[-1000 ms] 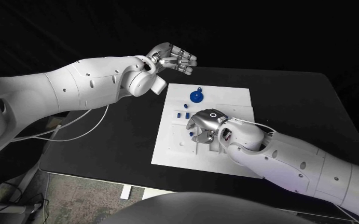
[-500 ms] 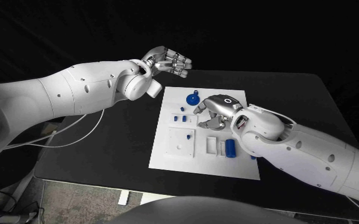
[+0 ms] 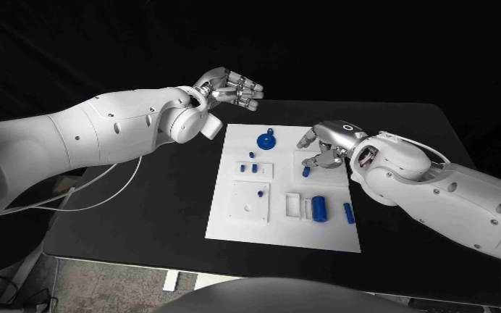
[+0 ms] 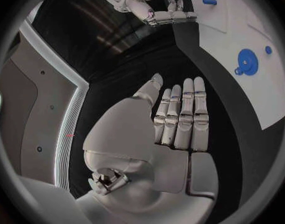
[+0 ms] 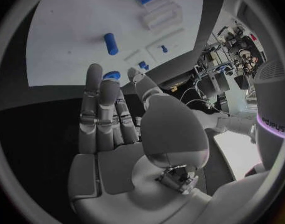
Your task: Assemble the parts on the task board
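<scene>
The white task board [image 3: 280, 232] lies in the middle of the black table. A round blue part with a knob [image 3: 266, 140] sits at its far edge, small blue pegs [image 3: 252, 156] just nearer, and one short blue peg [image 3: 306, 171] toward the right. Two blue cylinders [image 3: 319, 209] lie in the near right part. My right hand [image 3: 326, 145] hovers over the board's far right, fingers apart, holding nothing; its wrist view shows the short peg [image 5: 110, 43] on the board [image 5: 67, 25] beyond the fingertips. My left hand [image 3: 231, 88] hangs empty above the table past the far left corner, fingers straight [image 4: 179, 117].
White block-shaped fixtures [image 3: 250, 202] stand on the board's near left and middle. A loose white cable [image 3: 104, 186] hangs in a loop from my left arm. Black table surface [image 3: 407, 124] lies open to the right of the board.
My right hand has drawn back from the board's middle toward its far right edge, uncovering the short peg and the blue cylinders. The left hand has barely moved.
</scene>
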`<state>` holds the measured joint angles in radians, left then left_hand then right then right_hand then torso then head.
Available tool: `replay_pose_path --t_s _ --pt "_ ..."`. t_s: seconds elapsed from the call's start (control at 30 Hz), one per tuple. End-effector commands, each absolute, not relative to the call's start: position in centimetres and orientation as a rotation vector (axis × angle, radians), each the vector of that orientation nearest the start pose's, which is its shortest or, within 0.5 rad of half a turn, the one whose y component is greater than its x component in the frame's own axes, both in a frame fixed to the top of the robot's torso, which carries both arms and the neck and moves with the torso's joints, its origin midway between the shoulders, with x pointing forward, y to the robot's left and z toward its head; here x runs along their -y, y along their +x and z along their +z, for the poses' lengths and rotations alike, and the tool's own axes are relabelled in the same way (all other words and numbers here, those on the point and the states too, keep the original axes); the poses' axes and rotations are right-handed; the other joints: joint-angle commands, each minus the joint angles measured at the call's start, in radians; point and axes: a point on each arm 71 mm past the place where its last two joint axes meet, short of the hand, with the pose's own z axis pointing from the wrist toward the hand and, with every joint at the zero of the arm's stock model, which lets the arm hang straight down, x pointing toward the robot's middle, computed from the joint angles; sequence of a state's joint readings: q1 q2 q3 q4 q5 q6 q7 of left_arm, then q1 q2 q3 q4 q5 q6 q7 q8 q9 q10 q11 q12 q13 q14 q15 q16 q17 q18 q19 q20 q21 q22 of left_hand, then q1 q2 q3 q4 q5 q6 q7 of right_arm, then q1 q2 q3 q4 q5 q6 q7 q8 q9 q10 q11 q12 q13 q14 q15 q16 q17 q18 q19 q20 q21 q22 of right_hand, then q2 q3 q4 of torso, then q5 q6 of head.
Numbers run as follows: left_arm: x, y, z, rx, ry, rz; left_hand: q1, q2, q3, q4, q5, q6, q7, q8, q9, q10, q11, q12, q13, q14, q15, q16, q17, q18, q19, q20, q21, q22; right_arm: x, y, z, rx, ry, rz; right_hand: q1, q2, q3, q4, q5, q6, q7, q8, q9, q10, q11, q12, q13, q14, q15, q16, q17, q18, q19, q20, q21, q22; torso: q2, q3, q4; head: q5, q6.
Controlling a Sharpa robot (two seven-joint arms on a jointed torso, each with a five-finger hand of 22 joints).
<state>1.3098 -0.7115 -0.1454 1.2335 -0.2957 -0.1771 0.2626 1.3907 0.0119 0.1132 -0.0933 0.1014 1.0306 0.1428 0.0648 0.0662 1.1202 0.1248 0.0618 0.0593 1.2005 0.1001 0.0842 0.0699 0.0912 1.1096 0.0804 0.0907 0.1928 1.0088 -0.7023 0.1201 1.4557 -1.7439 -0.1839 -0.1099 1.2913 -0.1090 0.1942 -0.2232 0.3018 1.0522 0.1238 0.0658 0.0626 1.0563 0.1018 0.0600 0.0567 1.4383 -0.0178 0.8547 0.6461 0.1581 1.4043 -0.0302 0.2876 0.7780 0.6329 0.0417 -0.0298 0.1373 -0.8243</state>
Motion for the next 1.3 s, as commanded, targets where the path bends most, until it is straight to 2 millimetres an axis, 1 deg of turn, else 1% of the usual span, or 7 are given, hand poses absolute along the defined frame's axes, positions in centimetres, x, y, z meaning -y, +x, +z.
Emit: replay_pose_path --t_s 0.03,0.23,0.43,0.6,0.77,1.1,1.3 --pt "-21.7 54.4 -17.8 -1.644 -0.763 -1.334 0.007 0.002 0.006 -0.001 0.003 0.001 0.001 0.000 -0.001 0.004 0.001 0.000 -0.001 0.004 -0.001 -0.003 -0.001 -0.011 -0.002 0.001 0.004 0.000 14.7 47.8 -23.2 -1.768 -0.389 0.606 0.008 0.002 -0.011 0.008 -0.010 -0.004 -0.004 -0.004 0.000 -0.005 -0.001 -0.001 0.001 0.000 0.003 0.001 -0.001 -0.005 0.005 0.000 -0.007 -0.004 0.001 0.0007 0.0015 0.000 -0.003" --pt "-21.7 54.4 -17.8 -1.645 -0.764 -1.332 0.009 0.006 0.009 -0.001 0.004 0.002 0.001 -0.001 -0.001 0.004 0.001 -0.001 -0.001 0.004 -0.001 -0.003 -0.001 -0.011 -0.003 0.000 0.006 0.000 14.8 48.0 -23.9 -1.814 -0.404 0.570 0.019 0.001 -0.028 0.038 -0.022 -0.005 -0.004 -0.004 0.000 -0.005 -0.001 -0.001 0.001 0.000 0.003 0.000 -0.003 -0.007 0.015 0.000 -0.022 -0.022 0.002 0.0003 0.0040 0.000 -0.006" --pt "-21.9 54.5 -17.8 -1.643 -0.767 -1.325 0.008 0.006 0.009 0.000 0.003 0.002 0.001 -0.001 -0.001 0.004 0.001 -0.001 -0.001 0.004 -0.001 -0.003 -0.001 -0.011 -0.003 0.000 0.006 0.001 14.9 48.0 -24.7 -1.861 -0.425 0.545 0.013 0.003 -0.030 0.041 -0.019 -0.006 -0.005 -0.004 0.000 0.009 -0.001 -0.001 0.001 0.000 0.005 0.000 -0.003 -0.007 0.016 0.002 -0.024 -0.025 0.002 -0.0003 0.0041 0.000 -0.008" --pt "-21.9 54.5 -17.8 -1.643 -0.769 -1.322 0.008 0.006 0.009 0.000 0.003 0.002 0.001 -0.001 -0.001 0.004 0.001 -0.001 -0.001 0.004 -0.001 -0.003 -0.001 -0.011 -0.003 0.000 0.006 0.001 14.9 47.8 -25.0 -1.888 -0.439 0.539 0.006 0.006 -0.029 0.040 -0.012 -0.004 -0.006 -0.004 0.000 0.022 -0.004 -0.001 0.001 0.000 0.005 0.001 -0.003 -0.006 0.017 0.003 -0.025 -0.027 0.001 -0.0010 0.0024 -0.001 -0.008" --pt "-21.9 54.5 -17.8 -1.645 -0.768 -1.323 0.009 0.008 0.010 0.001 0.003 0.003 0.001 -0.001 -0.001 0.005 0.001 -0.001 -0.001 0.005 -0.001 -0.003 -0.001 -0.011 -0.004 0.000 0.008 0.002 14.6 47.5 -25.5 -1.911 -0.454 0.537 -0.012 0.021 -0.018 0.015 -0.011 0.000 -0.009 -0.004 0.000 0.048 -0.010 -0.002 0.001 0.001 0.002 0.001 -0.004 -0.008 0.018 0.000 -0.026 -0.030 0.001 -0.0004 0.0023 0.000 -0.009" --pt "-21.9 54.5 -17.9 -1.646 -0.768 -1.323 0.007 0.008 0.010 0.003 0.004 0.003 0.001 -0.001 -0.001 0.005 0.001 -0.001 -0.001 0.005 -0.001 -0.002 -0.001 -0.011 -0.005 0.000 0.009 0.003 14.4 47.5 -26.7 -1.926 -0.467 0.521 -0.059 0.029 0.123 -0.048 -0.023 0.023 -0.008 -0.004 0.000 0.078 -0.015 -0.002 0.001 0.001 0.000 0.000 -0.004 -0.002 -0.003 -0.003 0.000 0.011 0.002 0.0002 0.0035 -0.004 -0.011" --pt "-21.9 54.5 -17.9 -1.647 -0.768 -1.324 0.007 0.008 0.010 0.003 0.004 0.003 0.001 -0.001 -0.001 0.005 0.001 -0.001 -0.001 0.005 -0.001 -0.002 -0.001 -0.011 -0.005 0.000 0.009 0.003 14.1 47.4 -27.0 -1.918 -0.469 0.520 -0.063 0.039 0.228 -0.054 -0.088 0.046 -0.009 -0.004 0.000 0.104 -0.020 -0.003 0.001 0.001 -0.003 0.002 -0.003 0.001 -0.017 -0.006 0.020 0.044 0.001 -0.0002 0.0028 -0.005 -0.012"
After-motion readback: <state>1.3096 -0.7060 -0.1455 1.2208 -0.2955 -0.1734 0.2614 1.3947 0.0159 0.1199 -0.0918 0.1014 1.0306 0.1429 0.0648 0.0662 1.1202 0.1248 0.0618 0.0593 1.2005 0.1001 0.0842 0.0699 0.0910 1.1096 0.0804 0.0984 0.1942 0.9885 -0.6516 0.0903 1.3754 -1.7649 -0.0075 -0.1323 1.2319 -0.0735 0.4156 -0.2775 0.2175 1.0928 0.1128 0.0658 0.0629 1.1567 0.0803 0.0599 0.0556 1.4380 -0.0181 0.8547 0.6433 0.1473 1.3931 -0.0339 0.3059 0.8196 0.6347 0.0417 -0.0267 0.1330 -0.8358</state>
